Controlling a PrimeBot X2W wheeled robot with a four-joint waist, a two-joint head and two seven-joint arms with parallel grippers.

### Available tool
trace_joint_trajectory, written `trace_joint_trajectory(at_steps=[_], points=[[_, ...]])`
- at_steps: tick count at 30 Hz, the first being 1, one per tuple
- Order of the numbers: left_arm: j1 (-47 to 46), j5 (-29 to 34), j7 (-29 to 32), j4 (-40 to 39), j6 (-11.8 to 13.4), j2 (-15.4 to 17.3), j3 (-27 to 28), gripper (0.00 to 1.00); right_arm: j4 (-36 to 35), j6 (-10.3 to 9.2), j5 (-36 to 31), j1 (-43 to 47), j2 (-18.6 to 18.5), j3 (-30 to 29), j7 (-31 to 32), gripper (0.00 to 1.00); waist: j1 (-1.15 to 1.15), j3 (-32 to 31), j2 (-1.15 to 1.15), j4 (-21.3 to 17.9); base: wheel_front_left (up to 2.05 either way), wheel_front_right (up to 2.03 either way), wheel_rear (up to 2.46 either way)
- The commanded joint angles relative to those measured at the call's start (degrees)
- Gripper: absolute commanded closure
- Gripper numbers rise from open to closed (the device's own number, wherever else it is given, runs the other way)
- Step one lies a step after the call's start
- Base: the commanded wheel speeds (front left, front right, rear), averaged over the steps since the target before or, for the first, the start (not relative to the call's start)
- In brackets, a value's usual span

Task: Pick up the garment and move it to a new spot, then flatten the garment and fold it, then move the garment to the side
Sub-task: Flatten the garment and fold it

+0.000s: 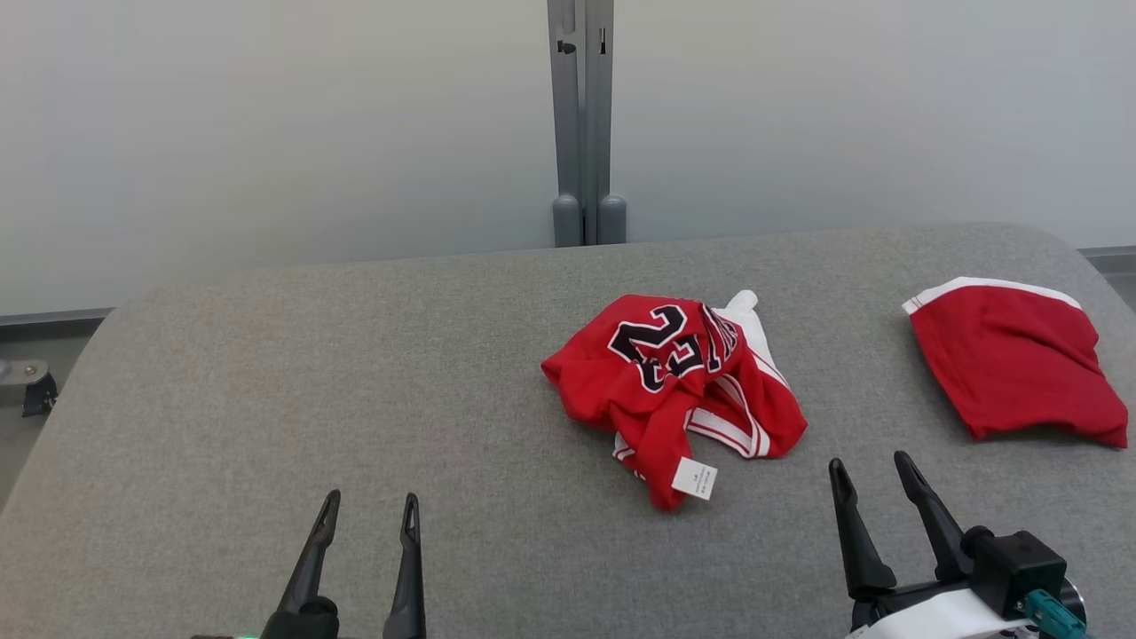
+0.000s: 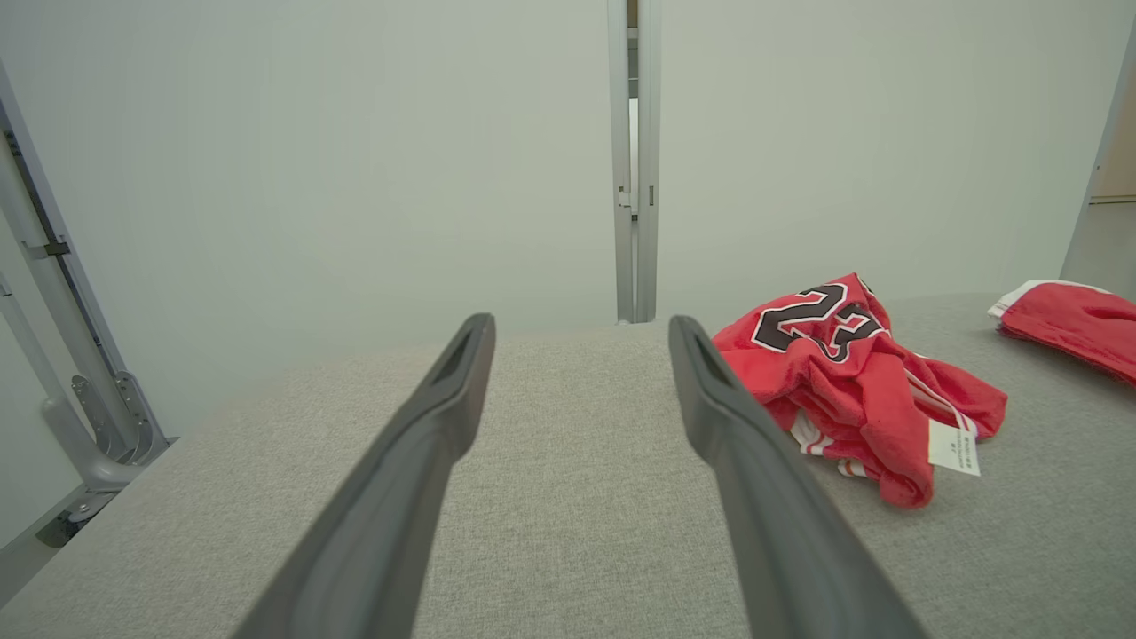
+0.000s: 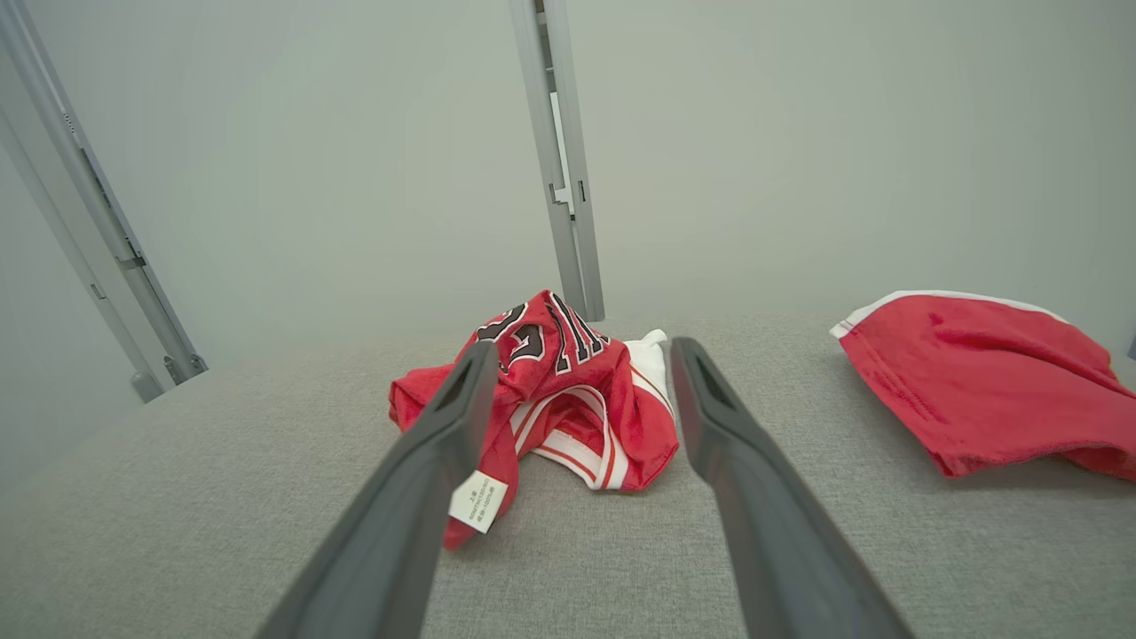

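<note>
Only thing you can really read is the number 23 (image 1: 655, 344), black with a white outline, on the crumpled red jersey (image 1: 621, 390) mid-table (image 1: 266, 399). There's black lettering (image 1: 717, 337) just right of it on a fold, but it's too scrunched to make out. The white tag (image 1: 694, 479) at the jersey's near edge has tiny print, way too small to read.

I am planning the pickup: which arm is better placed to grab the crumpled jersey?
Probably right: the open right gripper sits nearer the jersey and points at it; the left gripper points past it.
</note>
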Motion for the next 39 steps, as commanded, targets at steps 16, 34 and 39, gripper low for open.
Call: trace_joint_trajectory(at_steps=[16, 34, 39], points=[[0.8, -1.3, 0.0, 0.2, 0.9, 0.0, -0.2, 0.00, -0.3, 0.00, -0.3, 0.3, -0.2, 0.3, -0.2, 0.00, 0.00, 0.8, 0.00, 0.2, 0.00, 0.00, 0.00], [-0.3, -1.6, 0.0, 0.3, 1.7, 0.0, -1.1, 0.00, -0.1, 0.00, -0.2, -0.3, -0.2, 0.8, -0.2, 0.00, 0.00, 1.2, 0.00, -0.1, 0.00, 0.00, 0.00], [-0.3, -1.6, 0.0, 0.5, 2.0, 0.0, -1.2, 0.00, 0.0, 0.00, -0.6, -0.1, -0.3, 1.2, -0.2, 0.00, 0.00, 1.2, 0.00, -0.1, 0.00, 0.00, 0.00]])
